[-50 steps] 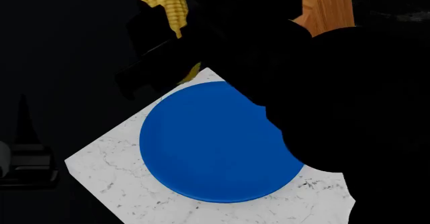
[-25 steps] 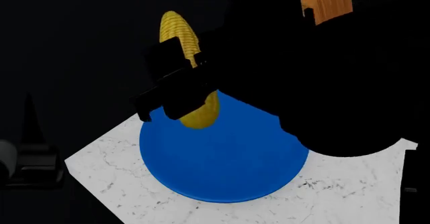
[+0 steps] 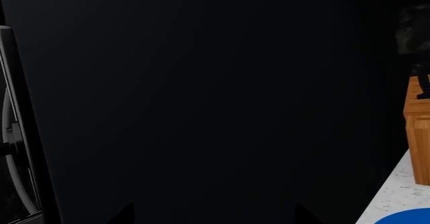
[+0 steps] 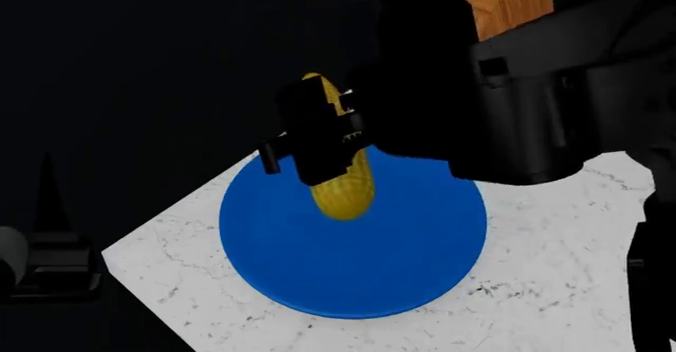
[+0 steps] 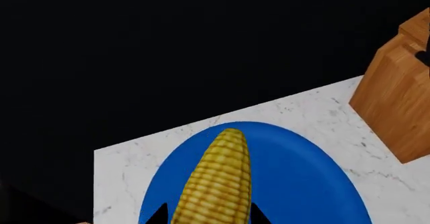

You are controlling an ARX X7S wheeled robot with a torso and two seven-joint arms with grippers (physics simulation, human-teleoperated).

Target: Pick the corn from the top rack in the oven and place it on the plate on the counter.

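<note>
Right tool (image 4: 322,142) grips one corn (image 4: 344,187) over one plate (image 4: 401,265); left tool's state can't be told.

corn (image 4: 343,186) | lowered over plate (image 4: 401,265) | right end effector (image 4: 317,142) descended

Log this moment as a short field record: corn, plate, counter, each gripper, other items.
corn: held over the plate, thick end low; contact with the plate not clear
plate: blue, flat on the counter
counter: white marble slab, plate near its corner
right gripper: shut on the corn
left gripper: only fingertips show at the left wrist view's edge, nothing between them
wooden block: on the counter, beyond the plate
</note>
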